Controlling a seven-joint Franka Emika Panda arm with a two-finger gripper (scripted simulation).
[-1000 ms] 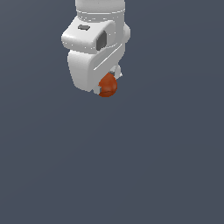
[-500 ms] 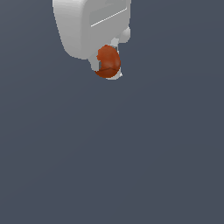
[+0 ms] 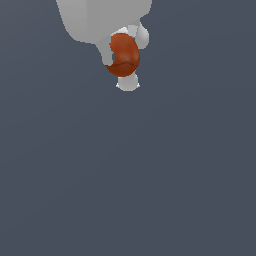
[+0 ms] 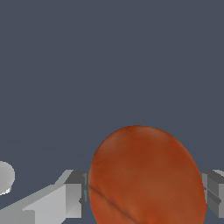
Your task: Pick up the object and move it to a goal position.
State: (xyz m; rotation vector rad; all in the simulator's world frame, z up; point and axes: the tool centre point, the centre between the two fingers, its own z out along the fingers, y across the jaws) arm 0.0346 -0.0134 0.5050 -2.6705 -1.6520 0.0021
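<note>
Small round reddish-orange ball (image 3: 123,55) w/ a mottled surface and a thin dark crease sits in the white claw (image 3: 122,57), near the top of the exterior view, just under the arm's bulky white wrist housing (image 3: 102,17). Claw is closed onto the ball: in the wrist view, grey fingers (image 4: 74,194) press against it on both sides, touching its flanks, w/ the ball (image 4: 146,177) filling the gap between them. Ball is wider than the finger pads are tall, so it bulges past them. Exterior view: one pale rounded part of the robot behind pokes out just below the ball, another rounded white part (image 3: 141,36) shows beside it at the exterior view's right. Background is flat dark slate-grey all round; can't tell if it's a bench surface or how high the ball hangs.
</note>
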